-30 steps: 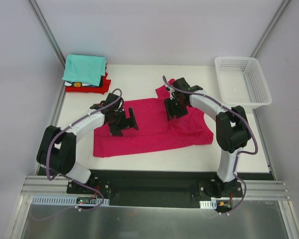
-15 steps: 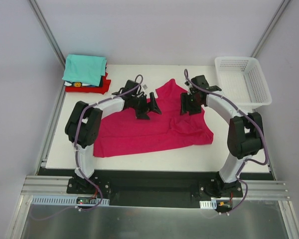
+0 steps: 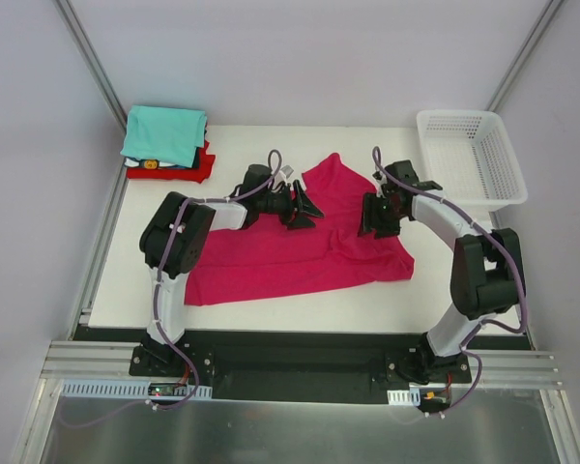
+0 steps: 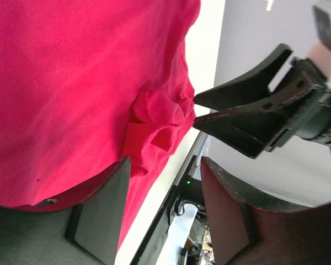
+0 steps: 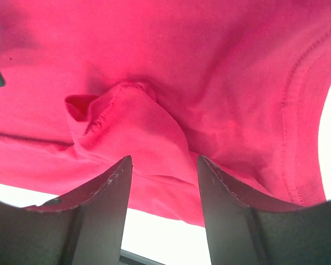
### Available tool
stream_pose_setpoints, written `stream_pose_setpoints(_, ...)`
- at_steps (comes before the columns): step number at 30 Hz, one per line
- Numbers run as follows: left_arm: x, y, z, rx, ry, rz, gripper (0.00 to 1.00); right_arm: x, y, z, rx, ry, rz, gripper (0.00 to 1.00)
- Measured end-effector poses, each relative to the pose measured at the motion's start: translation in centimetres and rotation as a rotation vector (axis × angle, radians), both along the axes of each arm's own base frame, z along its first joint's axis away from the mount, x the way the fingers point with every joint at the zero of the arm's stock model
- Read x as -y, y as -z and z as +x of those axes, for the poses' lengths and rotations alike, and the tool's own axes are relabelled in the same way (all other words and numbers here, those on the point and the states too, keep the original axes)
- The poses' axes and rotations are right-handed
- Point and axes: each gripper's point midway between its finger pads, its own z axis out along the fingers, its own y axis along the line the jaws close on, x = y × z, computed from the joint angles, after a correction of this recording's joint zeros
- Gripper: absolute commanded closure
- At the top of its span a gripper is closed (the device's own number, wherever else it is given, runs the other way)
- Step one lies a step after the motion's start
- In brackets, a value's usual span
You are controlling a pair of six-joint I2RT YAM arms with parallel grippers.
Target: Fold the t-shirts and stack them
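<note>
A large magenta-pink t-shirt point(image 3: 290, 253) lies spread on the white table, with a bunched corner at its far edge. It fills about the left half of the left wrist view point(image 4: 71, 83) and the right wrist view point(image 5: 198, 66). My left gripper point(image 3: 304, 206) is open and empty over the shirt's far middle. My right gripper point(image 3: 370, 215) is open and empty over the shirt's right part, above a small raised fold point(image 5: 127, 121). A stack of folded shirts sits at the far left, with teal point(image 3: 164, 133) on top of red point(image 3: 199, 166).
A white plastic mesh basket point(image 3: 469, 157) stands at the far right corner. The black front rail point(image 3: 290, 353) runs along the table's near edge. Grey walls close in the sides and back.
My left gripper has swung from the shirt's left part across to its far middle. My right gripper has moved right, off the shirt's far corner. Both are open throughout.
</note>
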Motion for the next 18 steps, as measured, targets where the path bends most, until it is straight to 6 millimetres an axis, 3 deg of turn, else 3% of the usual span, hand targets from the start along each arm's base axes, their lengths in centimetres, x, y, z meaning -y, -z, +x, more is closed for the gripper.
stream_pose_setpoints(10, 1.8, -1.4, -0.5, 0.021, 0.016, -0.069, 0.45, 1.6, 0.7, -0.7, -0.027, 0.066, 0.047, 0.47)
stream_pose_setpoints(18, 2.9, 1.0, -2.1, -0.027, 0.045, -0.053, 0.46, 1.8, -0.5, -0.2, 0.011, 0.075, 0.074, 0.47)
